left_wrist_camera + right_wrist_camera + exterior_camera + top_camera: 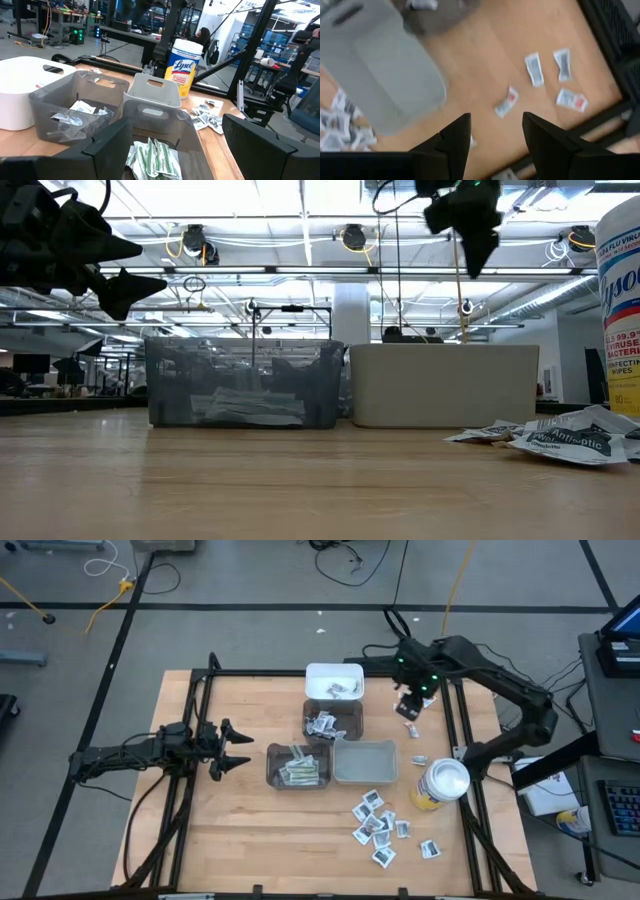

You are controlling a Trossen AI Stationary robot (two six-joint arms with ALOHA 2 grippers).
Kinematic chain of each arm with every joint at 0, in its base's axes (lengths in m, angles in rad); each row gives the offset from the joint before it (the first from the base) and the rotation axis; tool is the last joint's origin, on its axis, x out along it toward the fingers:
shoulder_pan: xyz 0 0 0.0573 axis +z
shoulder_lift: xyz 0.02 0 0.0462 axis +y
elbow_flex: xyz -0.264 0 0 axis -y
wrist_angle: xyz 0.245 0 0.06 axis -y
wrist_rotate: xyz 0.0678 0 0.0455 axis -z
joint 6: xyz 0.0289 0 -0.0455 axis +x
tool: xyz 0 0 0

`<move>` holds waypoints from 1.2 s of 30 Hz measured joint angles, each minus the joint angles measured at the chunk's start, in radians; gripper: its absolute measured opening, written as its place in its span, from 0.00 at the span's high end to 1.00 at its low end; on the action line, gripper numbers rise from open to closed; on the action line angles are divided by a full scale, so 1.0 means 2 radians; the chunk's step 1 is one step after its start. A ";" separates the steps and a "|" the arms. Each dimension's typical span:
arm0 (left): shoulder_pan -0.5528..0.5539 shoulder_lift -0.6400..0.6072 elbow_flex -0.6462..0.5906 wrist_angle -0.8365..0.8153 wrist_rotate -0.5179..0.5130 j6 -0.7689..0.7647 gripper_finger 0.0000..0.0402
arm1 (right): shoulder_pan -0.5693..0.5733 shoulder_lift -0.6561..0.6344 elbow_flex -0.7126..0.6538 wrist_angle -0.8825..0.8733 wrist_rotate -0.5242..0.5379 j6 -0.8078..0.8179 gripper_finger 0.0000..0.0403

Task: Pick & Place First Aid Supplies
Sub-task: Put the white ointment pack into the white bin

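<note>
The first aid supplies are small flat packets. Square white sachets (378, 823) lie in a loose pile on the wood at the near right, and a few red-marked packets (571, 100) lie near the table's far right. Others lie in the bins: strip wrappers (152, 157) in a dark bin (297, 767) and sachets in another dark bin (333, 722). My right gripper (495, 120) hangs high over the far right part of the table (410, 708), pointing down, open, with nothing between its fingers. My left gripper (235, 748) waits open at the left, level, facing the bins.
A white bin (335, 682) stands at the far side and a light grey bin (365, 762) to the right of the strip-wrapper bin. A yellow canister (440, 783) with a white lid stands at the right edge. Black frame rails (455, 720) border the table.
</note>
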 joint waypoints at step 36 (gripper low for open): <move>0.000 0.000 0.000 0.000 0.000 0.000 0.23 | 0.020 -0.115 -0.381 0.107 -0.064 0.020 0.57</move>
